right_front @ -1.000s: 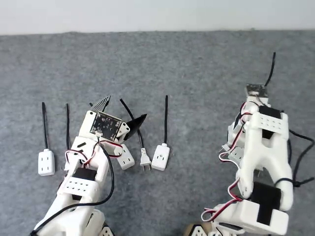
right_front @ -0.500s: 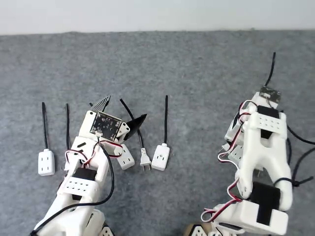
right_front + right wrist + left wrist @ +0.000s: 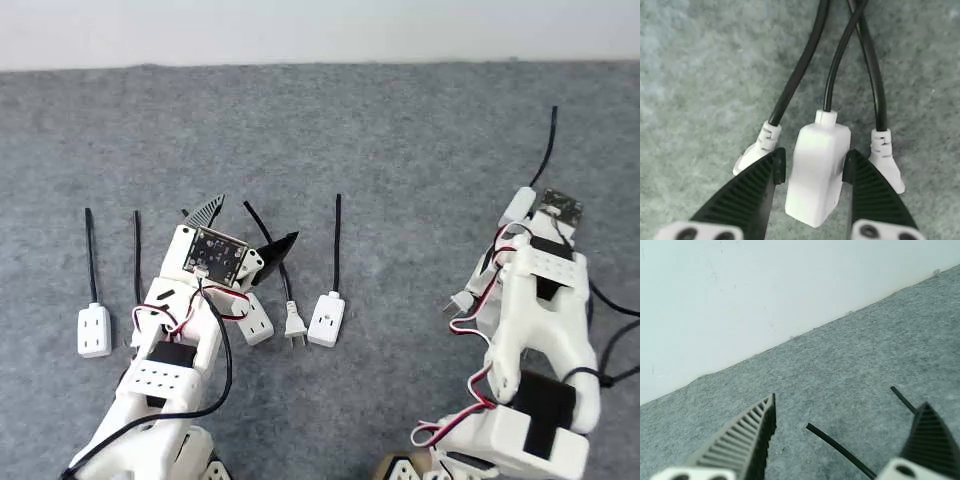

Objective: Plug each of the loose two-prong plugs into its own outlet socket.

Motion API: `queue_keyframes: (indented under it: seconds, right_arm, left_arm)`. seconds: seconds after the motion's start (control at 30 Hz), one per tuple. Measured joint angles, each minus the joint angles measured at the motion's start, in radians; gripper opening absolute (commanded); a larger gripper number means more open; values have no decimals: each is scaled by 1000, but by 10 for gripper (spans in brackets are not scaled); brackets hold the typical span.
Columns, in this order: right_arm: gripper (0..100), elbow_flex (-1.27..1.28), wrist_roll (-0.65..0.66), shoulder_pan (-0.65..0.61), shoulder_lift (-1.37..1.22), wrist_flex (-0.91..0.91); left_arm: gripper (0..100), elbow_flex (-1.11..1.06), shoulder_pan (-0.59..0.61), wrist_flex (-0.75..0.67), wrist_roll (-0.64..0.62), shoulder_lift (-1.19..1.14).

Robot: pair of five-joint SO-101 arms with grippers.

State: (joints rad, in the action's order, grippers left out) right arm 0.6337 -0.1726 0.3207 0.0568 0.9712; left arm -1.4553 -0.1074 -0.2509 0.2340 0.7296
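The right hand (image 3: 812, 155) has lowered, part open around the socket (image 3: 815, 187), a plug (image 3: 757, 150) lying at each side of it; mating them likely comes next. Meanwhile the left hand (image 3: 849, 401) is wide.

I saw a speckled grey tabletop (image 3: 400, 150) under a plain white wall (image 3: 300, 30) along the frame's top. The outlet sockets (image 3: 326, 319) and plugs (image 3: 294, 323) were white on black cords (image 3: 337, 240). Both arms (image 3: 170, 390) were white with black patches and red-and-white wires (image 3: 480, 300). The left gripper (image 3: 257, 218) was ribbed black.
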Motion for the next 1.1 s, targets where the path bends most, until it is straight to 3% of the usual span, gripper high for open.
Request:
queue_keyframes:
  seconds: [1.1]
  right_arm:
    - [188, 6, 9, -29, -64, 15]
  left_arm:
    - [412, 0, 0, 0, 0, 0]
